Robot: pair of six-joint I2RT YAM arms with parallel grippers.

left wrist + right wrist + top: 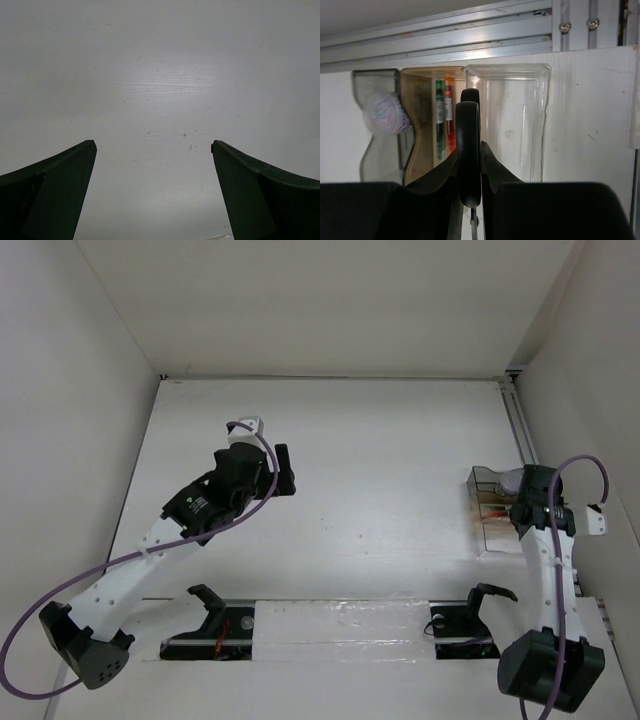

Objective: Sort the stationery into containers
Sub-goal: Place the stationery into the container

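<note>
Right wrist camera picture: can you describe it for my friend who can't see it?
The right gripper pinches black scissors, handles edge-on, before three see-through boxes side by side. The grey box on the left holds a clear round tub of small coloured things, the amber box in the middle a green pen and a red pen; the clear box stands on the right.
</note>
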